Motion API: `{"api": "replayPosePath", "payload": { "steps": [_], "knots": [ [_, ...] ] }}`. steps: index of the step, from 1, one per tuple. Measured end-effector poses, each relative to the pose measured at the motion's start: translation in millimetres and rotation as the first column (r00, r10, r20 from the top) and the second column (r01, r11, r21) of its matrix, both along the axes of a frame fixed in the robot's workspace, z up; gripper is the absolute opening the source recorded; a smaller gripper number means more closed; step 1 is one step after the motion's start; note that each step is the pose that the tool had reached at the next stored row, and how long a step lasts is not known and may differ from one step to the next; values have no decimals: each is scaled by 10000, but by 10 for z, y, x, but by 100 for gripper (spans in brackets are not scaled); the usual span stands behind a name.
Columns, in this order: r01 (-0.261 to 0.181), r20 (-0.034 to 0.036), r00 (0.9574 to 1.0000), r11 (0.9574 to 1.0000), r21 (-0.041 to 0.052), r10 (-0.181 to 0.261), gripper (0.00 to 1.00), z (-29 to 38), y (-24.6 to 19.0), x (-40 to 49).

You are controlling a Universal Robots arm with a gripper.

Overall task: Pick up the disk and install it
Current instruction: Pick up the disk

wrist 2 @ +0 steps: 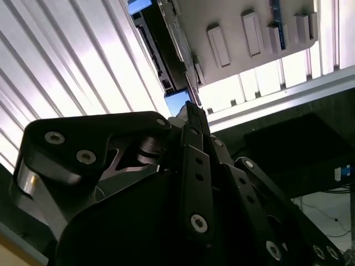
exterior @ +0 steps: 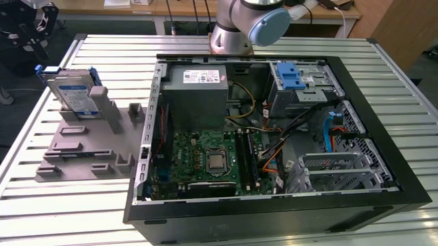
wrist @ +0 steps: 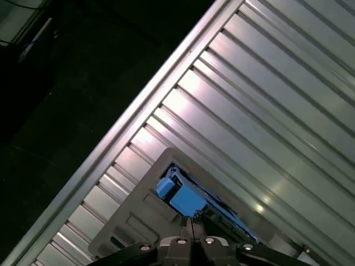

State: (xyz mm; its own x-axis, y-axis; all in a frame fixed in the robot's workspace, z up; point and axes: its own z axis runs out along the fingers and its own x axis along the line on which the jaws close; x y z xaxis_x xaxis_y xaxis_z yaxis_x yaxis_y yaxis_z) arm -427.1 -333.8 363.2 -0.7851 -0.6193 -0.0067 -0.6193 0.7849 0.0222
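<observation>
My claw (wrist: 191,223) looks pinched closed, empty, pointed toward the upright disk (exterior: 73,93); I judge it dense, stiff, shock-sensitive; best gripped by its framed edges

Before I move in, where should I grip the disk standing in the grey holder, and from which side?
Probably the top edge, coming straight down from above. The disk stands on edge in the grey holder. The holder's posts cover its lower part, leaving the blue-framed top free. Set the jaws across its two broad faces.
</observation>
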Motion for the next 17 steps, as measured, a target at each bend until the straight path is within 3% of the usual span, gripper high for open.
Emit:
{"api": "replayPosePath", "payload": {
  "steps": [4, 7, 14, 17],
  "knots": [
    [-598, 1, 9982, 9982, -4, 598, 11, -4, 0, 0],
    [-1063, 1, 9943, 9943, -7, 1063, 11, -7, 0, 0],
    [-1986, 18, 9801, 9801, -13, 1986, 11, -12, -2, -2],
    [-2352, 28, 9719, 9719, -15, 2352, 11, -13, -4, -2]
  ]
}}
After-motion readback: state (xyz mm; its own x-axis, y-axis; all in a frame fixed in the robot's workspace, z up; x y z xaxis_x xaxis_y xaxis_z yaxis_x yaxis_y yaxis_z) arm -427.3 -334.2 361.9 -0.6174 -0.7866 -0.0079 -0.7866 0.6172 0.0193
